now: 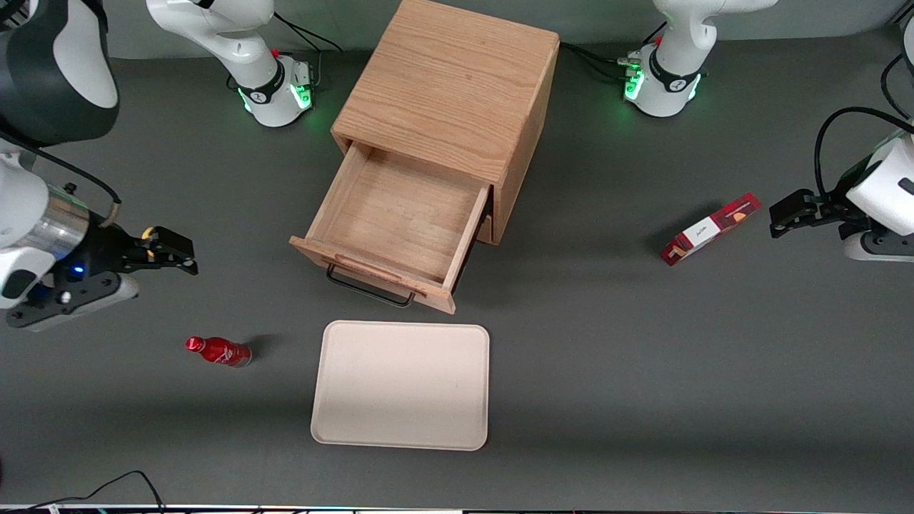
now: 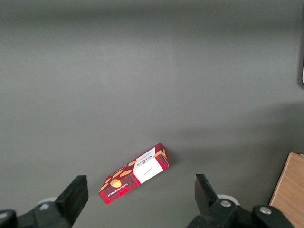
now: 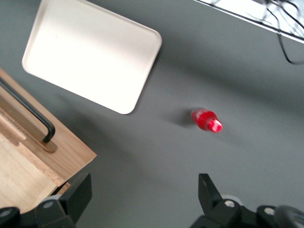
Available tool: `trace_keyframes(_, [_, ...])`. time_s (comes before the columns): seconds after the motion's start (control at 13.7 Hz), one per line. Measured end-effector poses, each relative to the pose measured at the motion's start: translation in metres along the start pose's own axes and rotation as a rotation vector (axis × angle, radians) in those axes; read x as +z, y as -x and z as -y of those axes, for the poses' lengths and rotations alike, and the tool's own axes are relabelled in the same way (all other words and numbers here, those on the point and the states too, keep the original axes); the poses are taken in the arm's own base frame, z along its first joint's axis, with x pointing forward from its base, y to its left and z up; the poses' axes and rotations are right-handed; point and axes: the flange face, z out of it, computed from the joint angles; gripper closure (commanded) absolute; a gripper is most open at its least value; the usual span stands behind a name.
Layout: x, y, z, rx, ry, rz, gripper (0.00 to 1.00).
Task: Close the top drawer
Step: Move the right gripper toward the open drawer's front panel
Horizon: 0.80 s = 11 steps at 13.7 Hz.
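Top drawer pulled well out of the cabinet, inside bare, black pull facing the front camera. End effector hovers over the dark grey tabletop toward the working arm's end, fingers apart, holding nothing. Cream tray lies just in front of the drawer, red bottle beside it. Red box toward the parked arm's end

Even overhead light — soft shadows, slight blur
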Motion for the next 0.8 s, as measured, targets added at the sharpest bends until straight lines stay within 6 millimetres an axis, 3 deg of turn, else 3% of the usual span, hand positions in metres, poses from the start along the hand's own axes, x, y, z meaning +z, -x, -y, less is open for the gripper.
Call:
trace_keyframes(0.51, [0.058,-0.048,0.068,-0.199,-0.111,0.034,0.0])
trace_keyframes(0.8, [0.097,-0.067,0.095,-0.276,-0.185,0.063,0.0])
